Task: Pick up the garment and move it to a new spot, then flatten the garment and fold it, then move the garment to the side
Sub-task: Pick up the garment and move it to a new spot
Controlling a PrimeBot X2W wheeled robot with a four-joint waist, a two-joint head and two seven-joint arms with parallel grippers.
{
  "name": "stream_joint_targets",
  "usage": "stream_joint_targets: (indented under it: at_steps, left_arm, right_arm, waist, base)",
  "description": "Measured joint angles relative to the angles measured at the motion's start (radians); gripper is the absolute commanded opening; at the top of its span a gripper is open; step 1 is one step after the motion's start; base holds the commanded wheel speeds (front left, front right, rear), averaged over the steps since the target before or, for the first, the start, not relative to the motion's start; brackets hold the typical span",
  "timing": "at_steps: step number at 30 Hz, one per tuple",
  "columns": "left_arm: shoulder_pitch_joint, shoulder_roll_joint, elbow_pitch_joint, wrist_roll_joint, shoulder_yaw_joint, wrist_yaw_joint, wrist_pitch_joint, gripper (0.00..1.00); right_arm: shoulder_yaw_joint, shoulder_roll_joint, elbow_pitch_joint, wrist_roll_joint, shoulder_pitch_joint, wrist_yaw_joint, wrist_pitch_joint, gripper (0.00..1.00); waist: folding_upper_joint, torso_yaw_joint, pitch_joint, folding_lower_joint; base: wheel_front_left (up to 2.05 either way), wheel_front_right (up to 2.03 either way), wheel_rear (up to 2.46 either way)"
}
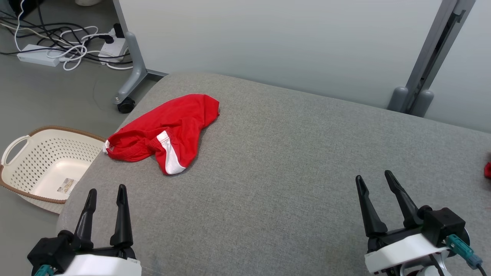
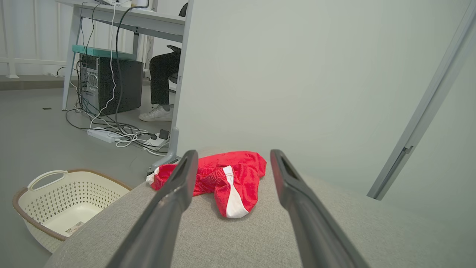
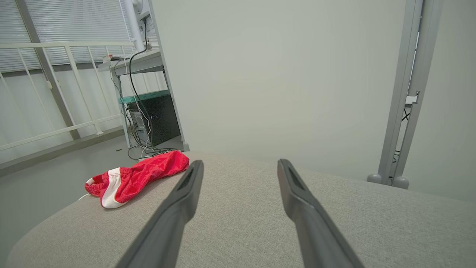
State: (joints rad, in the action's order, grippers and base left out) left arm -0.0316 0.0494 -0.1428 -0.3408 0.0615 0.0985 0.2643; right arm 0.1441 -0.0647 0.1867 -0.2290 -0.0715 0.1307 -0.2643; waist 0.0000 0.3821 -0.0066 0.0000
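Observation:
A crumpled red garment (image 1: 168, 130) with a white side stripe lies near the far left corner of the grey upholstered surface (image 1: 291, 161). In the left wrist view the garment (image 2: 227, 178) sits straight ahead between the fingers, some way off. The right wrist view has the garment (image 3: 137, 176) off to the left. My left gripper (image 1: 106, 195) stands open at the near left edge, nothing between its fingers. My right gripper (image 1: 376, 180) stands open at the near right, well away from the garment.
A cream perforated laundry basket (image 1: 23, 153) stands on the floor left of the surface. Power strips and tangled cables (image 1: 73, 46) lie on the floor behind, by a wheeled partition foot (image 1: 126, 103). A small red scrap (image 1: 487, 170) shows at the right edge. A seated person's leg (image 2: 160, 82) is beyond the partition.

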Motion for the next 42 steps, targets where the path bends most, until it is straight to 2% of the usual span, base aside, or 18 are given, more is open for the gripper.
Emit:
stream_joint_targets:
  at_steps: [4,10,15,22,28,36,42]
  left_arm:
    - [0.037,0.004,-0.006,-0.024,-0.009,0.007,-0.008,1.00]
    - [0.188,0.108,-0.059,-0.091,-0.018,0.024,-0.128,1.00]
    - [0.331,0.231,-0.191,-0.219,-0.044,0.028,-0.321,1.00]
    - [0.514,0.415,-0.337,-0.425,-0.163,0.031,-0.557,1.00]
    - [0.612,0.542,-0.447,-0.563,-0.258,0.031,-0.671,1.00]
    - [0.656,0.649,-0.545,-0.676,-0.391,0.031,-0.785,1.00]
    - [0.659,0.677,-0.604,-0.761,-0.469,0.031,-0.886,1.00]
  right_arm:
    - [0.010,-0.001,0.000,0.000,-0.006,0.000,0.000,1.00]
    - [0.019,-0.009,0.005,0.006,-0.032,0.000,0.000,1.00]
    - [0.036,-0.005,0.008,0.009,-0.064,0.000,0.000,1.00]
    - [0.051,-0.002,0.009,0.015,-0.109,0.000,0.000,1.00]
    - [0.072,0.003,0.006,0.022,-0.151,0.000,0.000,1.00]
    - [0.069,0.009,-0.010,0.040,-0.181,0.000,0.000,1.00]
    - [0.062,0.011,-0.015,0.044,-0.185,0.000,0.000,1.00]
  waist:
    - [0.0000,-0.002,0.011,0.0000]
    - [0.0000,-0.038,0.038,0.0000]
    - [0.0000,-0.094,0.066,0.0000]
    - [0.0000,-0.185,0.117,0.0000]
    - [0.0000,-0.261,0.182,0.0000]
    - [0.0000,-0.355,0.274,0.0000]
    - [0.0000,-0.406,0.314,0.0000]
  base:
    - [0.00,0.00,0.00]
    - [0.00,0.00,0.00]
    - [0.00,0.00,0.00]
    - [0.00,0.00,0.00]
    - [0.00,0.00,0.00]
    - [0.00,0.00,0.00]
    - [0.00,0.00,0.00]
